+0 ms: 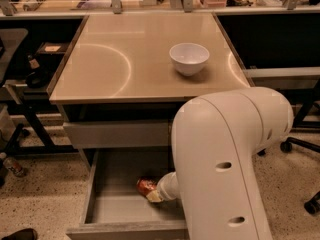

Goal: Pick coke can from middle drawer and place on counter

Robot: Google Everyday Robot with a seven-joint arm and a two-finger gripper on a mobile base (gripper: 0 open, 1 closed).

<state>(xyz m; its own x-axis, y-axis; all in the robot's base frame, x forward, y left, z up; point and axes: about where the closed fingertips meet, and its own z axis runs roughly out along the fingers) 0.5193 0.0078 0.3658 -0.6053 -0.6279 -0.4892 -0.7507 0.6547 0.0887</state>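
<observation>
Red coke can [145,186], lying tipped on the middle drawer [112,206] floor, sits against and just left-beyond my gripper [155,196], long axis seemingly toward it; whether the gripper holds it I cannot tell.

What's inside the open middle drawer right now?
In the middle drawer, the coke can is on the grey floor, with the claw right beside it. The white arm covers the drawer's right side, so anything there is hidden.
</observation>
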